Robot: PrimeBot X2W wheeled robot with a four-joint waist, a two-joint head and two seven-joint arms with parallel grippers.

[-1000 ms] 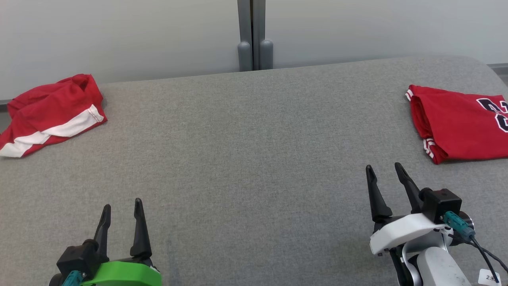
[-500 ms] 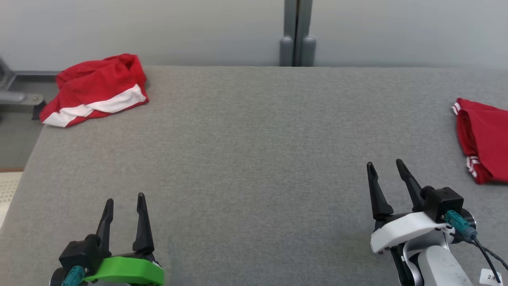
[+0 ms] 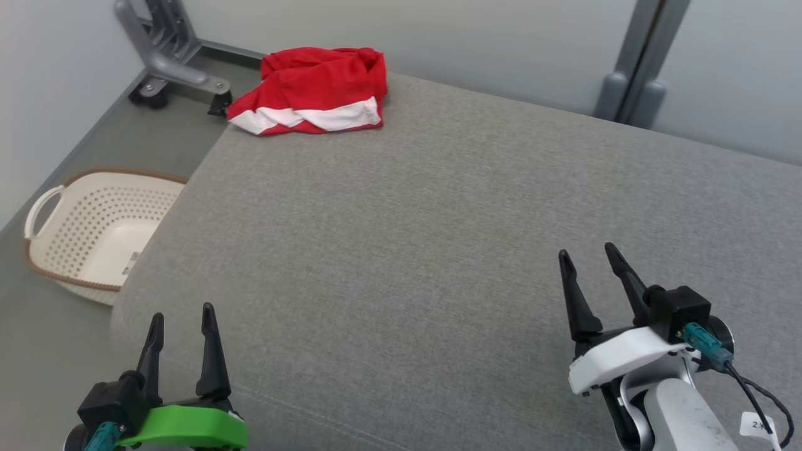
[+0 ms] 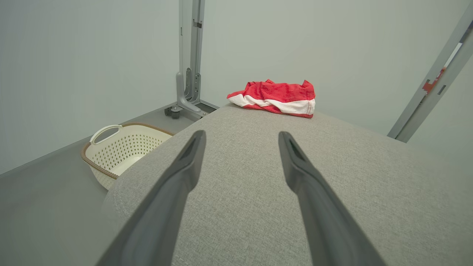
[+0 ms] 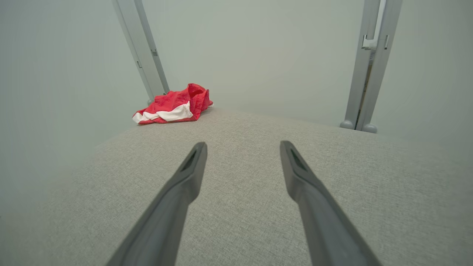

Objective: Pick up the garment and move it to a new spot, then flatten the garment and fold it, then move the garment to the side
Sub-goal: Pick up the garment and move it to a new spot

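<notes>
while the left gripper (image 3: 182,312) and right gripper (image 3: 586,250) hover with jaws wide and empty, the crumpled red garment (image 3: 313,91) lies at the grey table (image 3: 438,219)'s far left corner, a cream basket (image 3: 94,232) on the floor (image 3: 37,351) beside, a stand foot (image 3: 166,59) behind.

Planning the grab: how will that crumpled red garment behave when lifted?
Probably floppy: the red garment lies bunched in soft folds, so should drape when pinched. Likely light, thin cloth. It sits at a corner of the grey surface, so a push might slide it off.
</notes>
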